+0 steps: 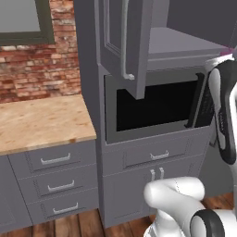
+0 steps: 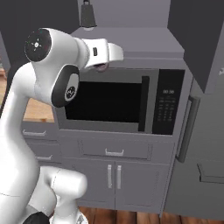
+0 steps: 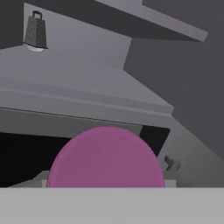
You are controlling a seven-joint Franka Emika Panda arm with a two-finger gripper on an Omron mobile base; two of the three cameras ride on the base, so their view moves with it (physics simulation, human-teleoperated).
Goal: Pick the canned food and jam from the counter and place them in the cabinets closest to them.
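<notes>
I've got the jam (image 3: 105, 157) up close in the claw (image 2: 103, 66), which looks clamped on it though the fingers are hidden, sitting just above the microwave (image 2: 124, 101) and level with the open cabinet's (image 1: 126, 41) shelf (image 2: 131, 41), the grater (image 3: 36, 31) farther back.

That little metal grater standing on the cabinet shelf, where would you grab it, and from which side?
Probably take the grater across its narrower upper body, coming straight in through the open front of the cabinet: it stands upright and tapers towards a small top loop. The gripper holds the jam now.
</notes>
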